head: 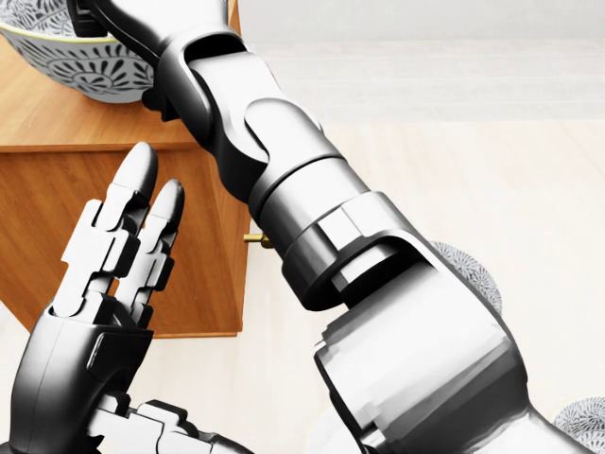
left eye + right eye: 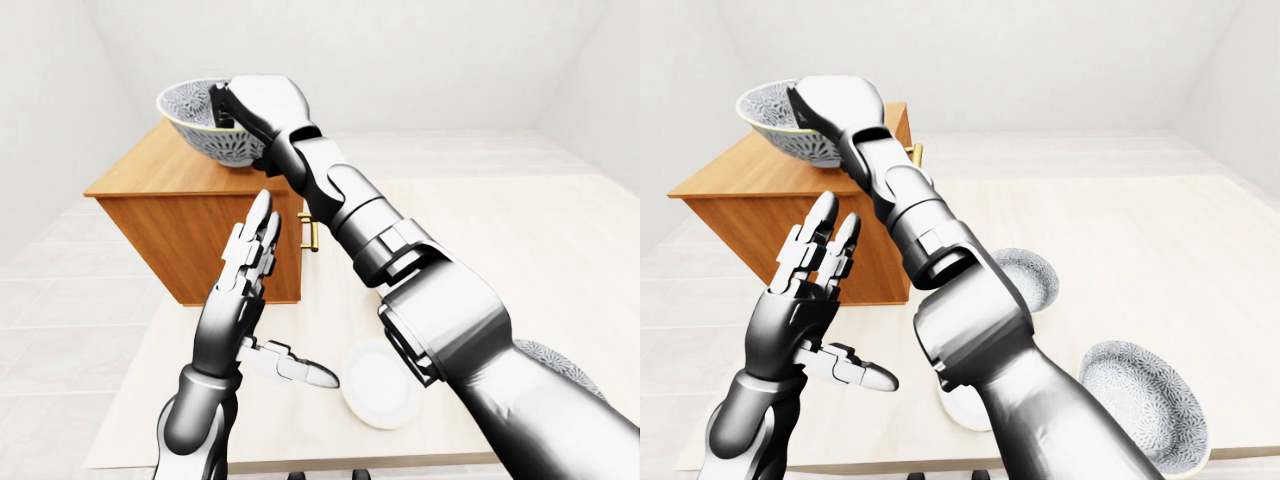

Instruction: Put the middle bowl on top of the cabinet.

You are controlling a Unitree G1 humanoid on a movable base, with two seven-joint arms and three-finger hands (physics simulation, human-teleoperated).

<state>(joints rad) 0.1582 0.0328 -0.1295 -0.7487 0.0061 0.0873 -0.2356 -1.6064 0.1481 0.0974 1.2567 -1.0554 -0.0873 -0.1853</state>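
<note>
The patterned grey-white middle bowl hangs tilted over the top of the wooden cabinet. My right hand is shut on its right rim, fingers inside the bowl and palm outside. Whether the bowl's base touches the cabinet top I cannot tell. The head view shows the bowl at its top left corner, over the cabinet top. My left hand stands open, fingers upright and thumb stretched right, before the cabinet's side and holding nothing.
Two more patterned bowls sit on the pale table, one behind my right forearm and one at the lower right. A white plate lies near the table's lower edge. The cabinet has a brass handle.
</note>
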